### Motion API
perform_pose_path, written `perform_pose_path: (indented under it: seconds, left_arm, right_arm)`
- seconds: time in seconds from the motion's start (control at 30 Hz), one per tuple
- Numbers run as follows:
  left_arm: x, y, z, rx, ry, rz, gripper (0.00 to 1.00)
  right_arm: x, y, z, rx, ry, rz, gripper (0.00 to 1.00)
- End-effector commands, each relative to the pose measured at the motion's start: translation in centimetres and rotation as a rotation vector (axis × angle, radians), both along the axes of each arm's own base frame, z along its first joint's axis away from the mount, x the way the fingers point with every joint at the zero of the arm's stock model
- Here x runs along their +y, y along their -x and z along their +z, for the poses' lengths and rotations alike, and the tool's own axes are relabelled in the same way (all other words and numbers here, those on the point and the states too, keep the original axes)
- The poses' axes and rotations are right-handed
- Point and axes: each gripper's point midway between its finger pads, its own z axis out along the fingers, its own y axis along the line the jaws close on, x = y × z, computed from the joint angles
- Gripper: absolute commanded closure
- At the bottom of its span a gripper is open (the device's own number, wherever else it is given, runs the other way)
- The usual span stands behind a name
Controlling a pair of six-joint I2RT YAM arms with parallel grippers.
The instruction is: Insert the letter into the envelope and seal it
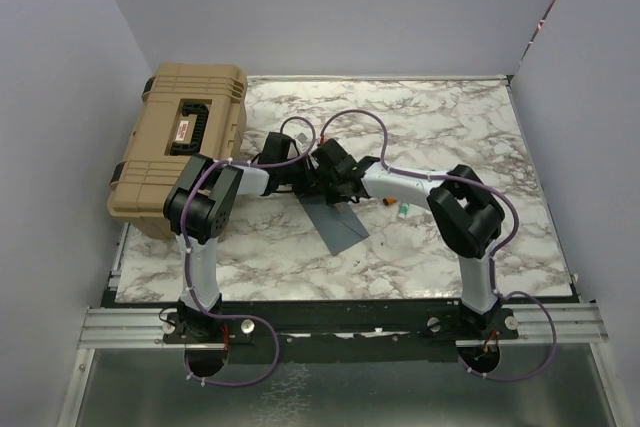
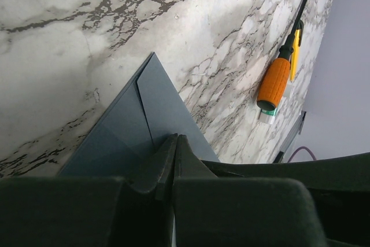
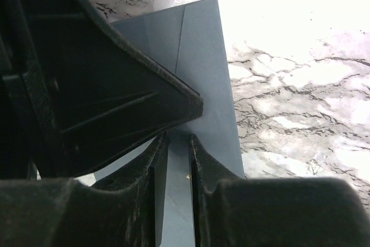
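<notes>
1. Paper first: we find the envelope [image 1: 338, 227], slate grey-blue, lying flat on the marble desk [image 1: 450, 127] near its middle, right where the two arms meet.
2. We see the left end effector [image 2: 176, 143] closed, its fingers pressed together with no gap. Their tips sit over the envelope's surface, beside a crease that runs up toward a pointed corner.
3. We see the right end effector [image 3: 178, 143] slightly open, with only a narrow slit between its fingers [image 3: 156, 160]. Grey-blue paper shows through that slit. From so close a view we cannot tell whether the fingers touch the paper or hang just over it.
4. In the right wrist view, the dark tip of the left end effector reaches in from the left. It ends just ahead of the right fingers, over the same envelope.
5. On the right arm's side of the envelope, near it but apart, we see an orange-handled screwdriver [image 2: 274, 82] lying on the desk. A thin black-and-yellow tool [image 2: 297, 36] lies just beside it, and a small white-and-green piece [image 2: 267, 115] sits at the butt of the handle.
6. We note a tan hard case [image 1: 185, 142] at the far left of the desk, well apart from the envelope.
</notes>
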Motion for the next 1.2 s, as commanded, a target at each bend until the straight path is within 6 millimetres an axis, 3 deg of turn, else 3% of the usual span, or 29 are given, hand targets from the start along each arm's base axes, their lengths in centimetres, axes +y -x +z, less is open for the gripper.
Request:
perform_pose_path:
  seconds: [0.0, 0.2, 0.73, 1.17]
  left_arm:
    - [4.0, 4.5, -8.0, 0.220, -0.232, 0.031, 1.00]
    - [4.0, 4.4, -8.3, 0.223, -0.233, 0.028, 1.00]
    - [4.1, 4.5, -8.4, 0.225, -0.235, 0.027, 1.00]
    - [4.0, 4.6, -8.4, 0.230, -0.234, 0.025, 1.00]
  right_arm:
    - [-3.8, 4.6, -3.9, 0.160, 0.150, 0.061, 0.75]
    - [-5.2, 6.2, -4.3, 0.183, 0.193, 0.084, 0.76]
    - [-5.7, 9.4, -5.6, 0.263, 0.203, 0.200, 0.72]
    - [-8.8, 11.0, -6.2, 0.307, 0.306, 0.168, 0.72]
